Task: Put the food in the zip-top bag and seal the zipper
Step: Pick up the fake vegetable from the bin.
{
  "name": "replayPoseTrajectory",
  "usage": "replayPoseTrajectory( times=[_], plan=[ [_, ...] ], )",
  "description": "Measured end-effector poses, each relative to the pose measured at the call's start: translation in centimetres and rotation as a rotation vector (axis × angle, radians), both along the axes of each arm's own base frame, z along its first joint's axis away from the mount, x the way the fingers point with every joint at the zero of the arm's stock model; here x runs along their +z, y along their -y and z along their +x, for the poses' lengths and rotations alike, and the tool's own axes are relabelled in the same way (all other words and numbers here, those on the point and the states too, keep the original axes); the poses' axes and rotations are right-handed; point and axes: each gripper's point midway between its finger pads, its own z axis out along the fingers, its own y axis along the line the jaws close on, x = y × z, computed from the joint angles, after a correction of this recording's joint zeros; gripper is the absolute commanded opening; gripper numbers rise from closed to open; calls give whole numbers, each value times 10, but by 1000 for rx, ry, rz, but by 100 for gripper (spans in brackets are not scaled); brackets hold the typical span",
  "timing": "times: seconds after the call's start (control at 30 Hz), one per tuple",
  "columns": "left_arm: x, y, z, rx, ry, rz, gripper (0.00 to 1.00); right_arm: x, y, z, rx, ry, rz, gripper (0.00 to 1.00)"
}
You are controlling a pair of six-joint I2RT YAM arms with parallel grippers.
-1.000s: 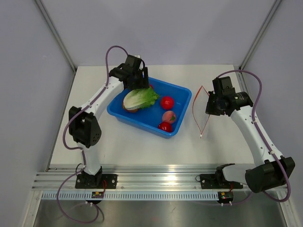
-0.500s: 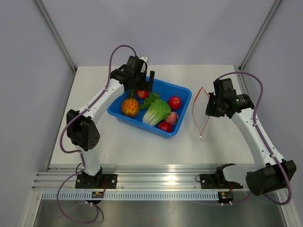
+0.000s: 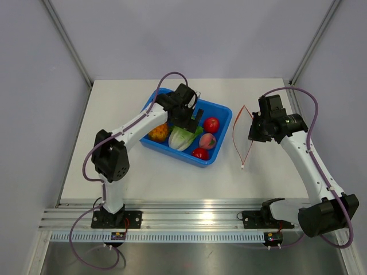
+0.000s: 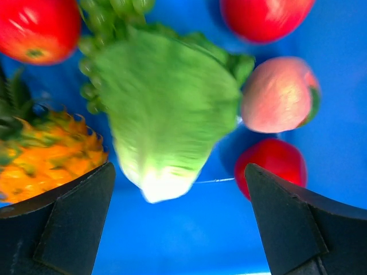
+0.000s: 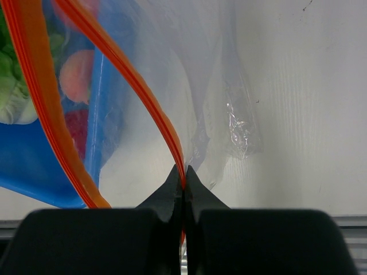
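Top view plus both wrist views.

**L gripper** (image 3: 194, 118): jaws spread wide, nothing gripped. Poised over blue tub (image 3: 222, 110), fingers (image 4: 74, 217) aimed down into it.
- Between the jaws, below the tips: cabbage (image 4: 166, 109), pale stem end nearer the fingers, leafy end farther off.
- Just outside the finger at wrist view's left edge: pineapple (image 4: 46, 154), orange body w/ dark green crown, just beside cabbage.
- Toward the opposite finger: peach (image 4: 278, 94), close against cabbage's side.
- Just inside that finger's tip: red fruit (image 4: 269, 166), below the peach.
- Beyond the jaws, far side of tub: two more red fruits, one past each finger.
- All food lying in tub.

**R gripper** (image 5: 183, 177): jaws pinched tight on zipper (image 5: 132, 86) of zip-top bag (image 5: 223, 114), strip caught right at the fingertips.
- Bag mouth gaping; second orange-red lip bows away from the tips toward tub.
- Clear crinkly film spreads beyond the jaws, above table (image 3: 114, 172).
- Whether bag's low corner touches table: cannot tell.
- Bag just beside tub's wall, on the side away from L gripper; R gripper itself apart from tub.
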Motion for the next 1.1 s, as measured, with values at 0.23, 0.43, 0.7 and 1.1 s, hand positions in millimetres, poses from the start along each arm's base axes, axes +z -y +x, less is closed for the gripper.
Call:
replayPoseTrajectory(
  times=[0.23,0.43,0.7,1.1],
  plan=[
    [-48,2,-5,-1,-101,68,99,0,-1,0,-2,-1,4,1],
    [-81,-2,0,23,-117,149,98,0,-1,0,-5,-1,7,2],
    [-81,-3,8,70,-43,208,59,-1,-4,2,3,-5,18,3],
    [-66,-4,10,69,-13,200,0,-15,-17,3,22,-25,79,0]
  ],
)
